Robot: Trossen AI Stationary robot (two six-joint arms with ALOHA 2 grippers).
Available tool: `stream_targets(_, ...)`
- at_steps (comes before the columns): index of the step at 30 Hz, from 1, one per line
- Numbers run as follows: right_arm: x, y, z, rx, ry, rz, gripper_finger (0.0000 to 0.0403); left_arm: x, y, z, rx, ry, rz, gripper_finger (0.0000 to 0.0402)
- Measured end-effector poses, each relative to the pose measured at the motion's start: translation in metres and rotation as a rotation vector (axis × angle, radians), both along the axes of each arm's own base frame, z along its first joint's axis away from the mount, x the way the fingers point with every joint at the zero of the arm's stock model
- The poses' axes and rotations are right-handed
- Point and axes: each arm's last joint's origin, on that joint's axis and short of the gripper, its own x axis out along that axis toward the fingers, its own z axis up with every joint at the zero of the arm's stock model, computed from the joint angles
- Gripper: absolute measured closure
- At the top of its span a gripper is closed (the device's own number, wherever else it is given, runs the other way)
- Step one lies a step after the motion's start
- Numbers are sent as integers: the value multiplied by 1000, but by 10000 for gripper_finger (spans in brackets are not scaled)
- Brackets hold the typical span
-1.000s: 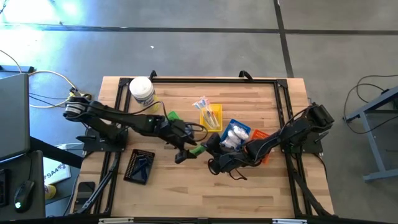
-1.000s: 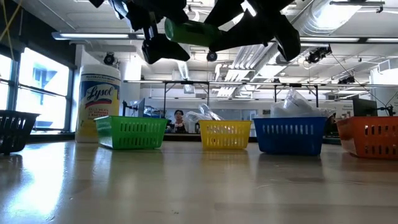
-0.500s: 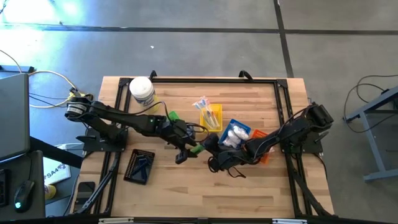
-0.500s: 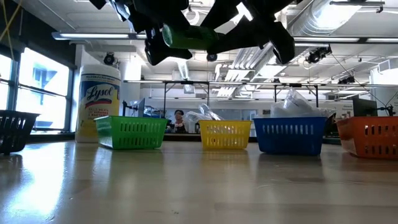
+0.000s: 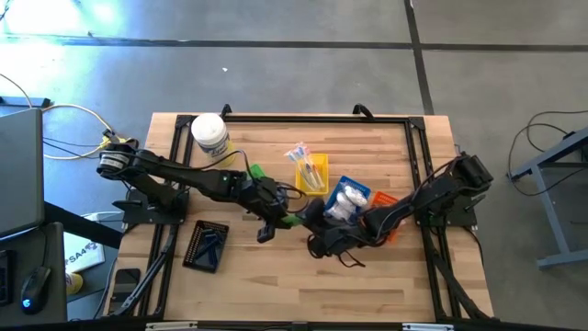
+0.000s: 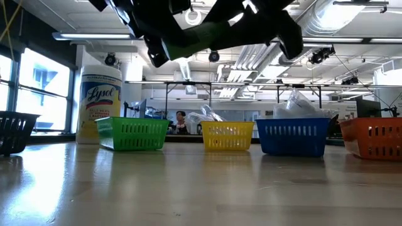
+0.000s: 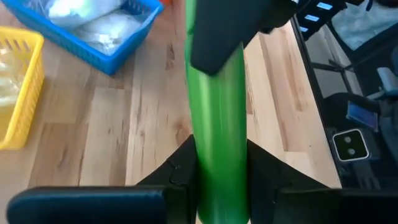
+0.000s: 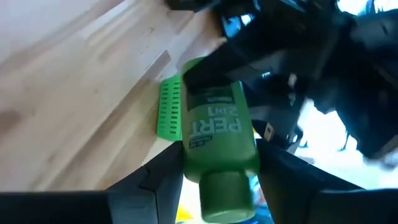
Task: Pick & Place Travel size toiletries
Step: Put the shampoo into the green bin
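A pale wooden table (image 5: 276,276) sits on a grey floor, with an open workshop room behind it. I reach both arms inward so they meet above the middle of the boards, well clear of the surface. My left gripper (image 5: 273,219) and my right gripper (image 5: 317,223) both pinch the same green tube (image 7: 216,124), one at each end. My left fingers (image 7: 180,171) press on its sides, and in the right wrist view my right fingers (image 8: 163,168) flank its cap end.

Only the right wrist view shows the tube's white lettering and the green tray (image 8: 169,109) beyond it. The low view lines up the green, yellow tray (image 6: 227,135), blue tray (image 6: 293,136) and orange tray (image 6: 374,139) in a row, beside the large white jar (image 6: 100,100). The high view shows the black tray (image 5: 207,245) near the front left.

A second ago my left jaws stood wide around the tube; now they have closed onto it.
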Motion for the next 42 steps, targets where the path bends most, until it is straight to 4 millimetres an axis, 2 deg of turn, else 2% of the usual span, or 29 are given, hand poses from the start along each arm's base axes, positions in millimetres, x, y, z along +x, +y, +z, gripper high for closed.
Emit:
stream_targets(4,-7,-1,10,147,-82,-89,215,1,0,2,31,-32,-13,323)
stream_targets(8,-25,-10,35,347,-135,-151,213,-1,1,10,60,-72,7,323)
stream_targets(11,-43,-22,59,559,-195,-175,214,-11,2,10,115,-18,30,323)
stream_targets(14,-64,-33,64,697,-209,-167,223,-27,4,23,187,-16,78,323)
stream_targets(16,-78,-37,58,734,-216,-162,232,-41,4,32,211,-54,109,323)
stream_targets(22,-112,-47,42,930,-330,-49,262,-90,12,30,194,-153,212,323)
stream_targets(27,-128,-52,19,1045,-428,27,273,-128,19,8,113,-298,288,323)
stream_targets(30,-135,-55,4,1086,-459,47,274,-146,23,-4,1,-384,409,320)
stream_targets(35,-142,-58,-12,1138,-525,69,274,-158,22,-38,-138,-403,684,318)
stream_targets(42,-149,-61,-26,1141,-538,72,274,-158,19,-58,-299,-271,857,315)
